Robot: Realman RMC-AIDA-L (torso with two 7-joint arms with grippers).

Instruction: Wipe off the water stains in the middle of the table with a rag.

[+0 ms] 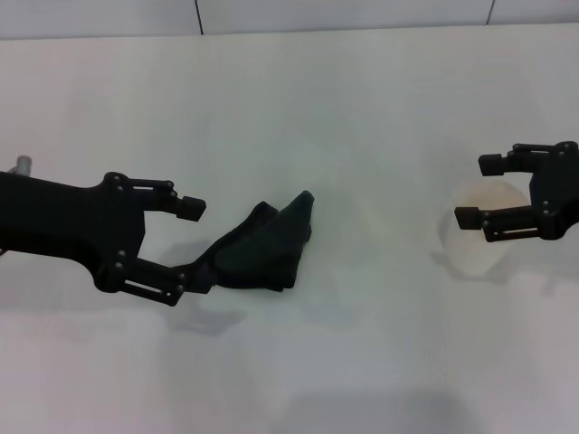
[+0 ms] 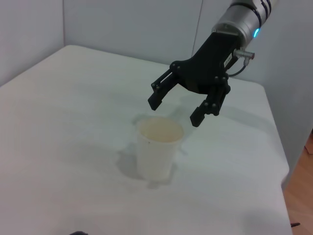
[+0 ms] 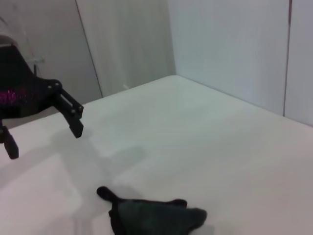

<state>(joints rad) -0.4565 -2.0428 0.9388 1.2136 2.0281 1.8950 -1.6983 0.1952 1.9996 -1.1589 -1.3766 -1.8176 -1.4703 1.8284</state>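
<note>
The dark rag [image 1: 267, 249] lies crumpled on the white table [image 1: 362, 108] near the middle, its narrow tail pointing at my left gripper. It also shows in the right wrist view [image 3: 156, 218], flat on the table. My left gripper [image 1: 188, 246] is open, just left of the rag, its lower finger [image 1: 172, 282] at the tail; the right wrist view shows this gripper [image 3: 43, 139] raised off the table. No orange-brown water stains show in any view. My right gripper [image 1: 477, 191] is open and empty at the right.
A white paper cup [image 1: 488, 237] stands upright on the right side of the table, directly under my right gripper [image 2: 174, 111]; it also shows in the left wrist view [image 2: 157, 147]. Grey walls bound the table's far edge.
</note>
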